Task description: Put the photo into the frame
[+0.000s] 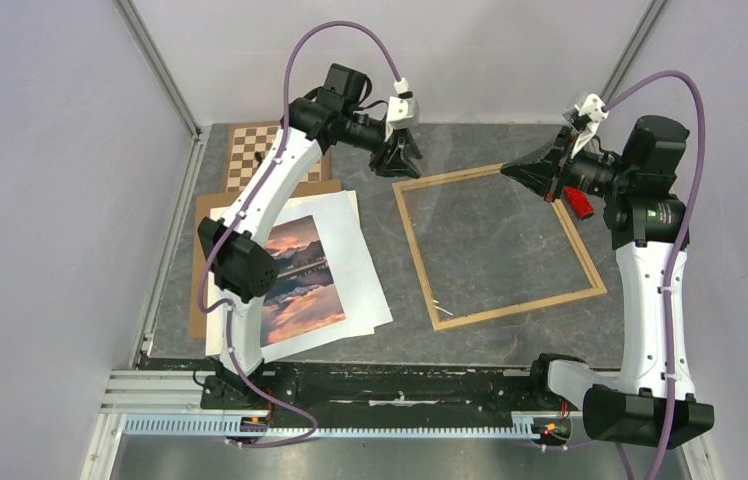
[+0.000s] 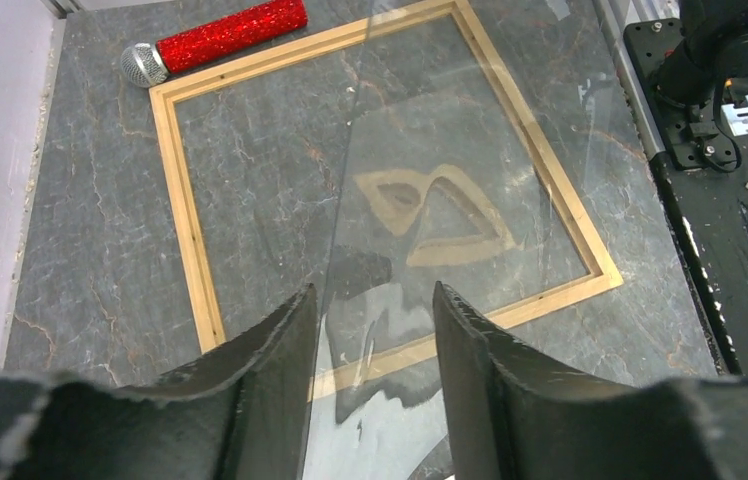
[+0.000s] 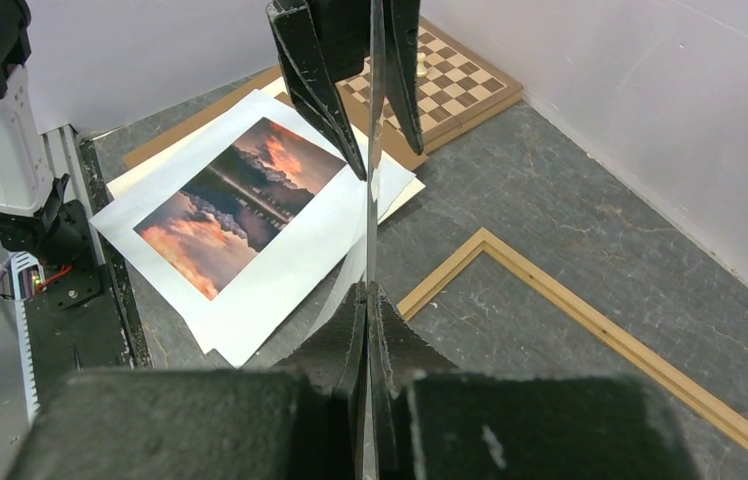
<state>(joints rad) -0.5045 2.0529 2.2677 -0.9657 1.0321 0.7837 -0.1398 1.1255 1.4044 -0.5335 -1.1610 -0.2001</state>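
The light is bright and even and comes from above, so the tabletop [image 1: 400, 320] reads clearly and its shadows are faint and soft-edged. In the left wrist view the left gripper's fingers [image 2: 270, 350] fill the bottom, dark and blurred, while everything beyond their tips is sharp. Between and past them the glass pane [image 2: 420, 150] carries a milky sheen and an amber ghost reflection that dulls the stone behind it. Up and left of the fingertips a red glitter microphone [image 2: 230, 32] sparkles. In the right wrist view the right gripper's fingers [image 3: 335, 340] are near-black and soft. The pane's edge rises from them as a thin bright line. The photo [image 3: 240, 200], to their left, is crisp and richly coloured.
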